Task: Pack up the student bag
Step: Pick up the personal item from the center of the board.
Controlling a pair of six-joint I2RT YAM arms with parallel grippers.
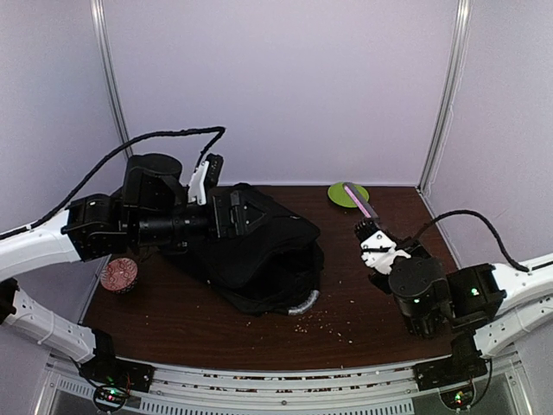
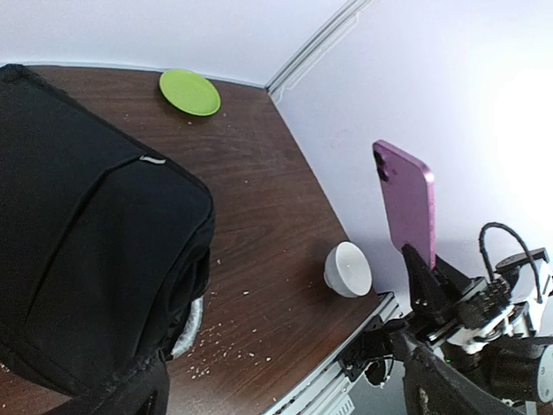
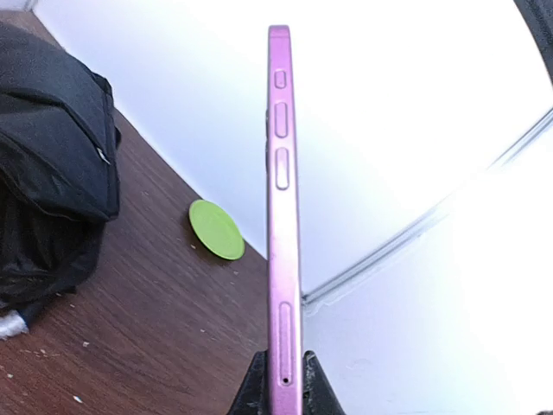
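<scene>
Top external shows the bag (image 1: 259, 259) on the table (image 1: 363, 303), left of the right hand (image 1: 369, 227), which pinches a phone (image 1: 359, 199) on end; left hand (image 1: 244, 212), spread wide, hovers over the bag, nearer.

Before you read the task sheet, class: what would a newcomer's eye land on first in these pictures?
The purple phone stands out most, held upright in the shut right gripper above the table's right side. Next comes the big black student bag, slumped mid-table. A lime-green plate lies flat near the far-right corner.
</scene>
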